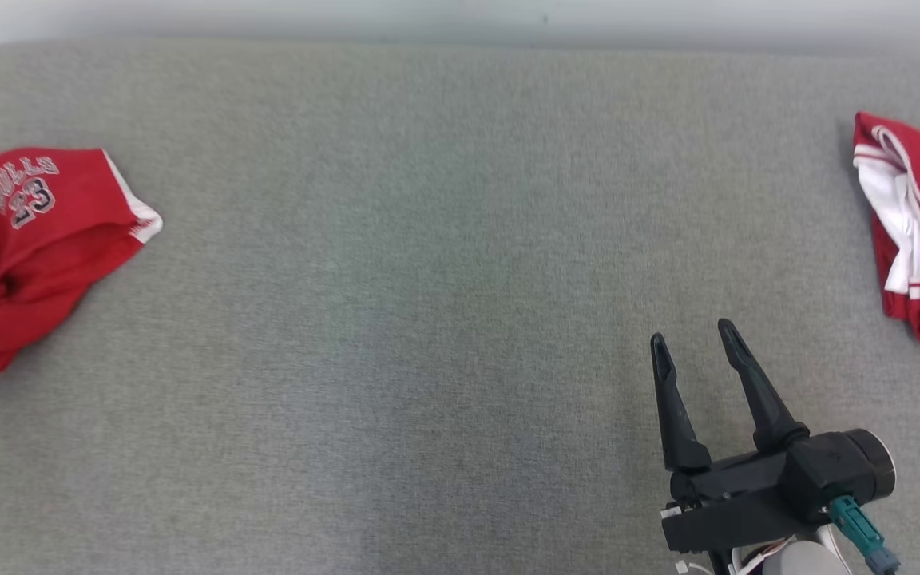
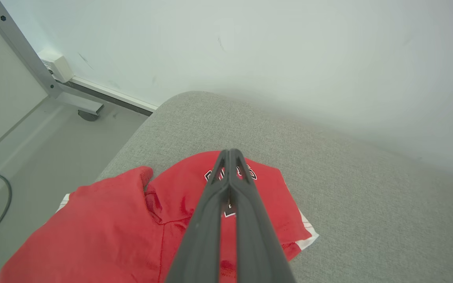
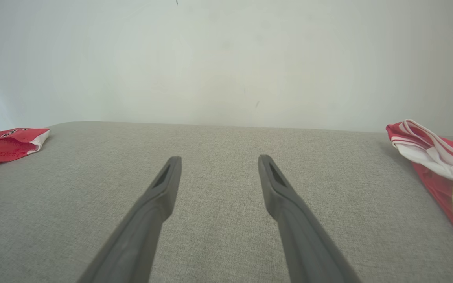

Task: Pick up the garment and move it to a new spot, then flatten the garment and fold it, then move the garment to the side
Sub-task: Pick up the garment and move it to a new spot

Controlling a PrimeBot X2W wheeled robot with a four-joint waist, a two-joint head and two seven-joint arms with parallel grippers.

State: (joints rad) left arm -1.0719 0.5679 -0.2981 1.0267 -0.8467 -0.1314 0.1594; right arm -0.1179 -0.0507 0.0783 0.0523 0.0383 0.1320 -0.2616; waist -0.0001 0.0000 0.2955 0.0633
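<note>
Left claw (image 2: 230, 151): fingers pressed tight together, tips meeting right over the jersey (image 2: 104, 220), just above its printed lettering. Red shows through the slit between them, but whether any cloth is actually caught there, I can't tell. The jersey lies crumpled at the left end of the grey pad (image 2: 368, 204), by its rounded corner, with a white-trimmed hem pointing in toward the middle. Beyond that corner, down on the floor (image 2: 53, 149), there's a metal frame leg (image 2: 20, 47) on a caster and a loop of dark cable (image 2: 9, 196).

Over to the right claw (image 1: 693, 331): spread wide with nothing between the fingers, poised over bare pad near the front right and pointing toward the wall (image 1: 460, 16). Well off to its right, at the pad's right end, a red-and-white bundle (image 1: 907, 224) sits rumpled. Jersey and bundle lie well apart, at opposite ends of the pad.
</note>
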